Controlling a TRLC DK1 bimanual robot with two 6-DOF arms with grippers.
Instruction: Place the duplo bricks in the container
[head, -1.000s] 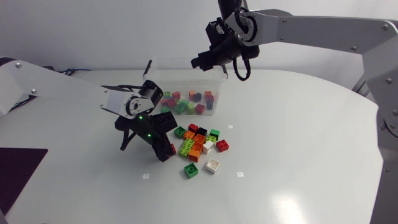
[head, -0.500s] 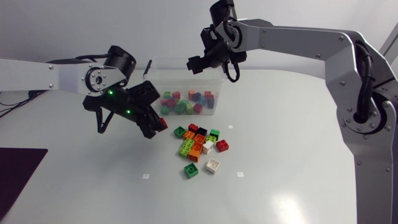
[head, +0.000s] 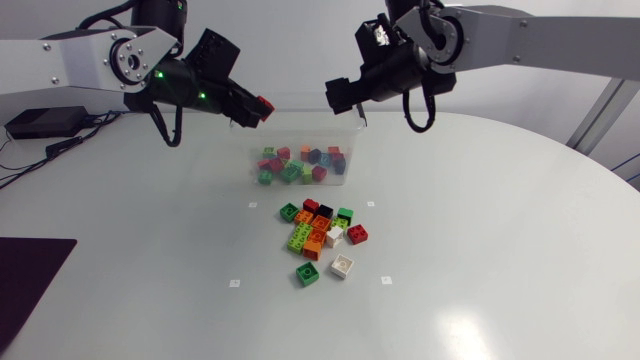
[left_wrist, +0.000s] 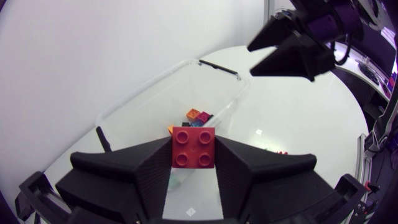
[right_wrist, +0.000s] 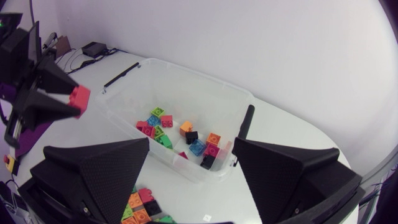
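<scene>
One red brick gripped above the container, the other gripper empty.
The left gripper (head: 258, 107) was clamped on a single square red brick (left_wrist: 194, 147) above the left end of the clear plastic container (head: 300, 125). The right gripper (right_wrist: 190, 143) hung spread and empty above its right end. The left wrist view showed the brick's four studs, the head view only a red sliver. Perhaps thirteen loose bricks (head: 320, 235) lay just in front of the container.

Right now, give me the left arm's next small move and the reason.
Probably ease the left gripper a little farther over the container before opening: it is shut on a red brick that seems to hang near the container's end rim, not clearly above its middle.
</scene>
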